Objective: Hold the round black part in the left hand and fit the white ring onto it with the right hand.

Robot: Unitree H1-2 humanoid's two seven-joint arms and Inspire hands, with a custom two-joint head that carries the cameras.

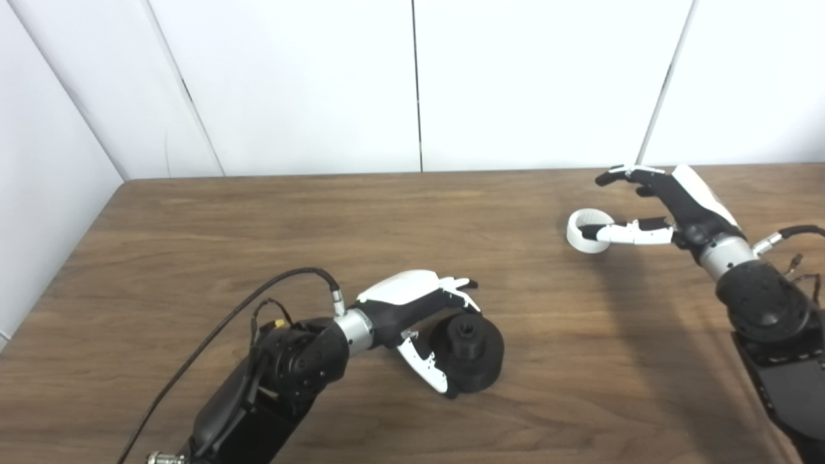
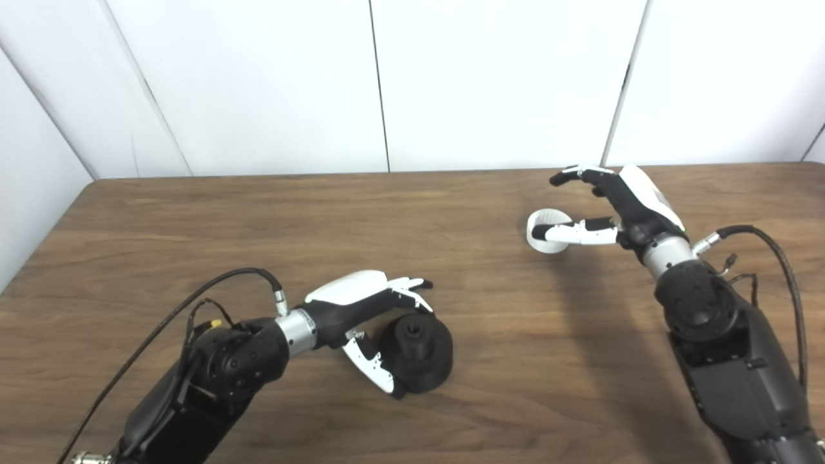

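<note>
While neither piece is lifted yet, fitting is all still ahead. Near: left hand point(image 1: 419, 308) cupped around round black plastic part point(image 1: 469, 352) on wooden table point(image 1: 322, 219), fingers spread, not gripping. Far right: right hand point(image 1: 654, 206) unclenched, thumb hovering over white plastic ring point(image 1: 583, 232) lying flat, fingers arched above.

Matt black plastic round part point(image 1: 469, 351), smooth white plastic ring point(image 1: 583, 231), brown wood-grain table point(image 1: 193, 245)
</note>
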